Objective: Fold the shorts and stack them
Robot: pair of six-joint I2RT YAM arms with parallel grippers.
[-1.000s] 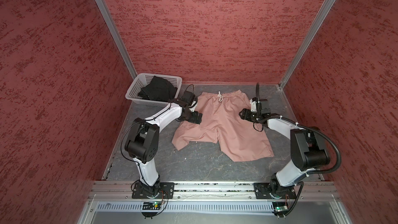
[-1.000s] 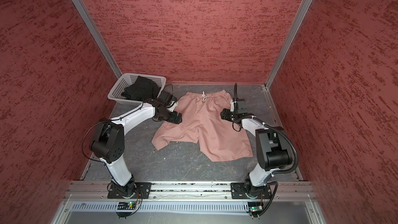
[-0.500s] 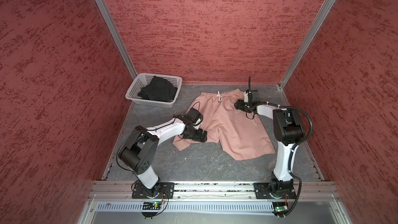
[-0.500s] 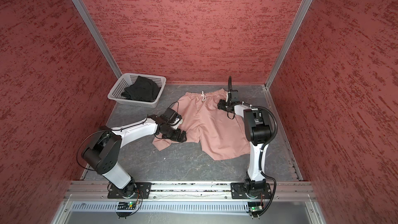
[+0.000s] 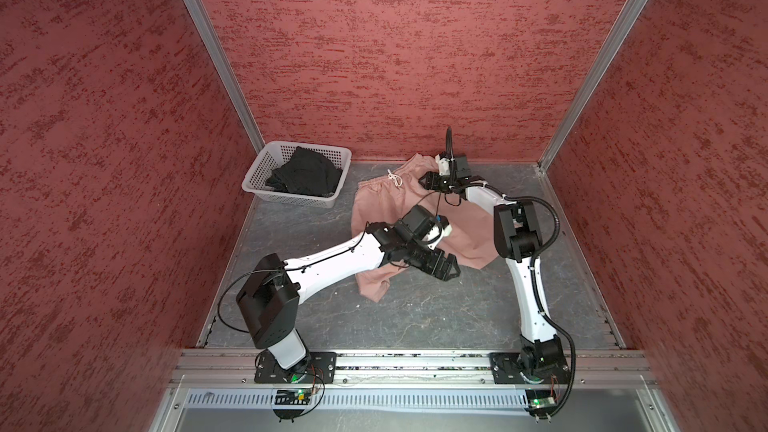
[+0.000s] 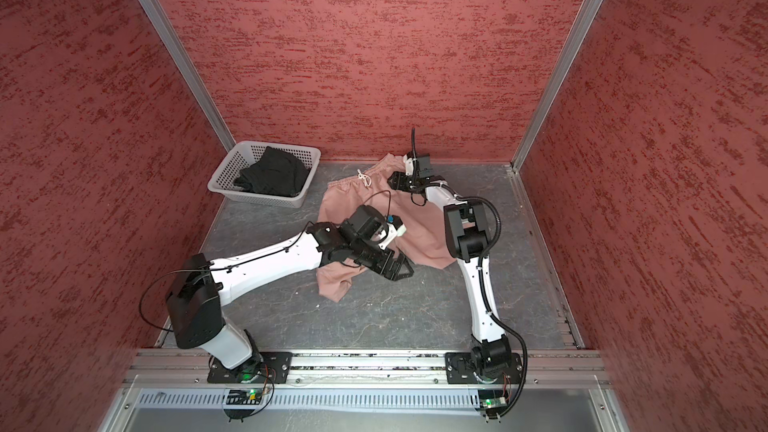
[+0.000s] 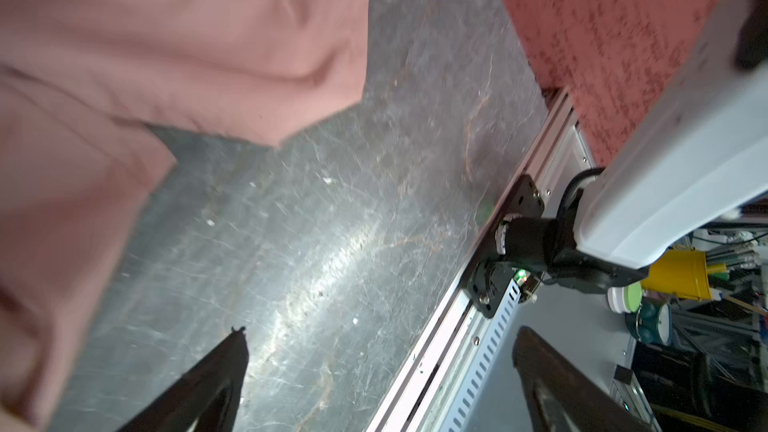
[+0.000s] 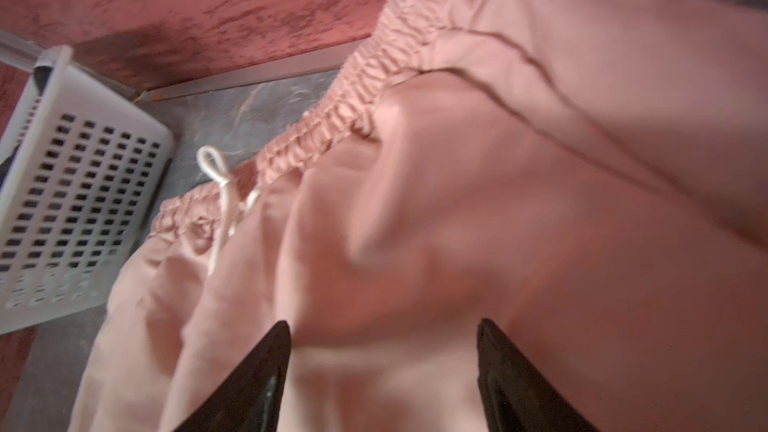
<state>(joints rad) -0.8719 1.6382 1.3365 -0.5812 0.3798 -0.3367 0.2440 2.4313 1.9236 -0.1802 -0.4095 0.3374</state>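
Far left, the white basket point(image 5: 266, 195) sits against the back wall with the black shorts point(image 5: 305, 172) heaped inside. Beside it on the grey table point(image 5: 415, 317) the pink shorts point(image 5: 386, 209) lie spread, waistband toward the wall, white drawstring point(image 5: 395, 178) on top. The left gripper point(image 5: 446, 270) hovers at the near hem, jaws spread wide with only bare table between them in its wrist view point(image 7: 380, 334). At the waistband's right corner, the right gripper point(image 5: 430, 180) is low over the bunched, raised cloth, jaws parted point(image 8: 384, 324).
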